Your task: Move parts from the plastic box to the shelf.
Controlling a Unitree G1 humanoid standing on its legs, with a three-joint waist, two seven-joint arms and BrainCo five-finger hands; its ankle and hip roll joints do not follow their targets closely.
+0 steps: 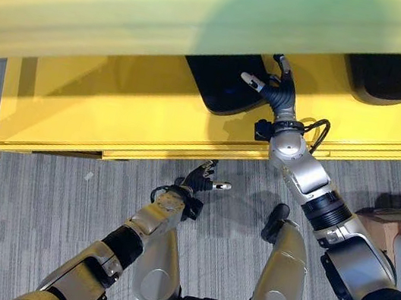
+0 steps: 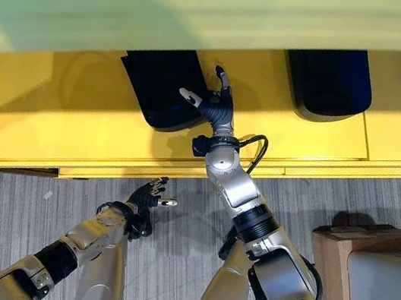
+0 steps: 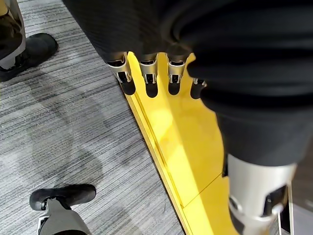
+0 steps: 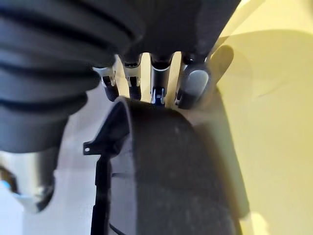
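Right hand at a black part on the yellow shelf

The right hand (image 2: 218, 111) reaches over the yellow shelf (image 2: 52, 117), its fingers spread and straight, touching the edge of a black part (image 2: 161, 86) under the upper board. A second black part (image 2: 327, 83) lies further right. The left hand (image 1: 199, 181) hangs over the grey floor (image 1: 12, 218) near the shelf's front edge, fingers relaxed, holding nothing.

A shelf (image 1: 114, 112) stretches across the scene above the floor (image 1: 20, 212). Three parts lie on the shelf: one part (image 1: 219, 84) near its middle, another part (image 1: 388, 76) well to the right, a third still further right. A box (image 2: 364, 277) stands on the floor, before the shelf's right end.
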